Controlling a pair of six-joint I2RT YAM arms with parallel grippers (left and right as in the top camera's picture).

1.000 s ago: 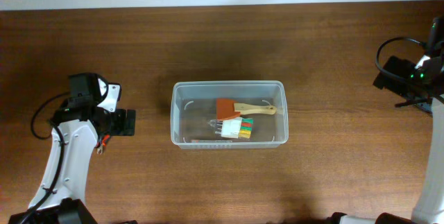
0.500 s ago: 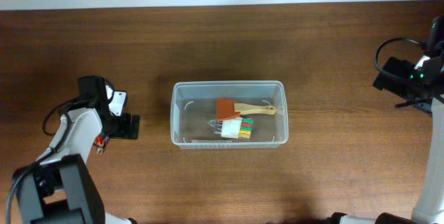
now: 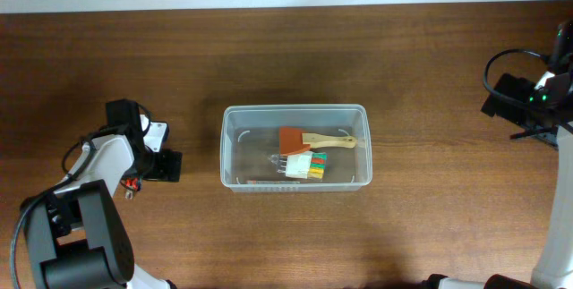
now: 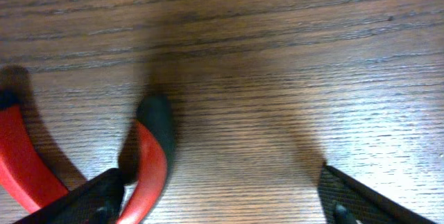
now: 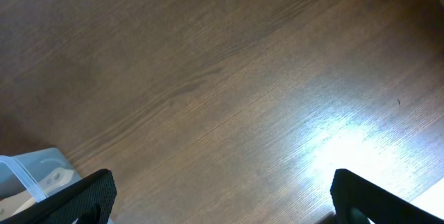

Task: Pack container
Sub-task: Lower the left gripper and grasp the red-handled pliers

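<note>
A: Checking left gripper: jaws wide, nothing held. Red-and-black tool handles lie on the wood just beside its left finger, lower left of the wrist frame.
B: Where's the clear plastic rectangular container?
A: Centre of the overhead frame, well apart from both arms. A wooden-handled brush lies inside.
B: Handling?
A: Likely light, with slick walls that flex. I'd pinch the thick rim on a short side.
B: And right gripper?
A: Far right edge, jaws wide, empty.
</note>
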